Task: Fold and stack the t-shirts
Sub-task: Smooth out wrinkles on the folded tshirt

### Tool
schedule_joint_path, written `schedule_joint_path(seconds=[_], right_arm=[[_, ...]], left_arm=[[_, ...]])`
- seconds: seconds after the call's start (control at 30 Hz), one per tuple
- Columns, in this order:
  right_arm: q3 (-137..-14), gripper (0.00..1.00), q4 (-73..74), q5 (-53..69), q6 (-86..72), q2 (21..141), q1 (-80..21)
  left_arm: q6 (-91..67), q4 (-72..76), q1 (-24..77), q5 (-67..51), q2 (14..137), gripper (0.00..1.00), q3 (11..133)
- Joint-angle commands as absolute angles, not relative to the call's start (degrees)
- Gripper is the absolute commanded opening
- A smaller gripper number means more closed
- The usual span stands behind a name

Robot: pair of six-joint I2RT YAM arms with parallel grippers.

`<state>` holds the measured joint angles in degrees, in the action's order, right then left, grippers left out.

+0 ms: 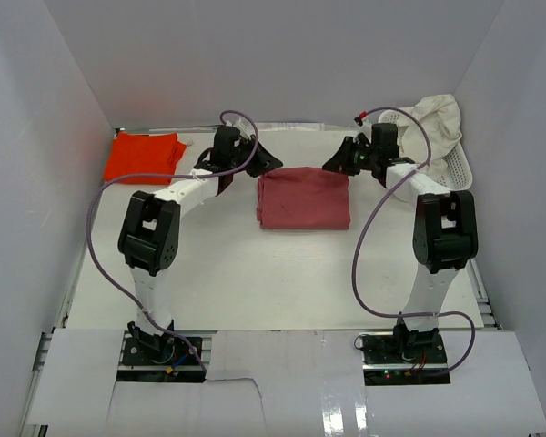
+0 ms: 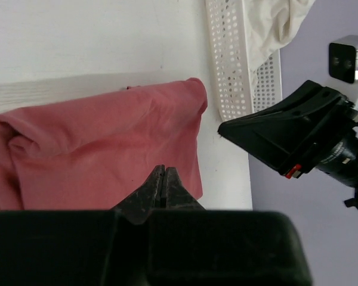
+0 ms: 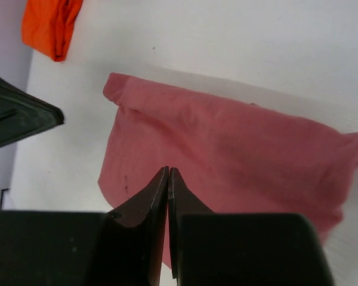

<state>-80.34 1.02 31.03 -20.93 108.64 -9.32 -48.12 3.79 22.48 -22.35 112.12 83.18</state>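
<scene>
A dusty rose-red t-shirt (image 1: pixel 303 198) lies folded in a rectangle at the table's far middle; it also fills the left wrist view (image 2: pixel 101 149) and the right wrist view (image 3: pixel 238 149). My left gripper (image 1: pixel 271 164) hovers over its far left corner, shut and empty (image 2: pixel 163 168). My right gripper (image 1: pixel 332 165) hovers over the far right corner, shut and empty too (image 3: pixel 168 170). A bright orange-red t-shirt (image 1: pixel 146 155) lies folded at the far left (image 3: pixel 51 24). A cream-white t-shirt (image 1: pixel 437 118) hangs out of the basket at the far right (image 2: pixel 274 24).
The white plastic lattice basket (image 1: pixel 455 168) stands against the right wall, near the right arm (image 2: pixel 230 65). White walls close in the table on three sides. Purple cables loop from both arms.
</scene>
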Motion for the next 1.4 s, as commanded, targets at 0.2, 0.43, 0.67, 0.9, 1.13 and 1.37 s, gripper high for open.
schedule_joint_path(seconds=[0.2, 0.43, 0.67, 0.9, 1.13, 1.37], right_arm=[[-76.7, 0.08, -25.2, 41.7, -40.7, 118.8, -7.9], [-82.1, 0.08, -22.8, 33.2, -39.0, 125.7, -8.0], [-80.1, 0.08, -25.2, 24.5, -36.2, 127.0, -8.3], [-80.9, 0.1, -24.3, 21.8, -32.5, 130.4, -10.7], [-78.8, 0.11, -25.7, 20.3, -30.8, 131.0, -12.2], [-79.7, 0.12, -22.7, 17.9, -23.8, 124.5, -13.3]], left_arm=[[-53.4, 21.7, 23.1, -32.6, 123.6, 0.0, 85.4], [-47.2, 23.7, 23.3, -19.2, 123.7, 0.0, 82.0], [-41.4, 27.2, 25.8, -1.5, 123.2, 0.0, 78.7], [-32.4, 27.2, 32.4, 19.9, 124.9, 0.0, 78.8], [-29.1, 27.3, 35.2, 27.3, 125.8, 0.0, 80.9], [-22.0, 29.4, 38.3, 33.6, 123.3, 0.0, 81.2]])
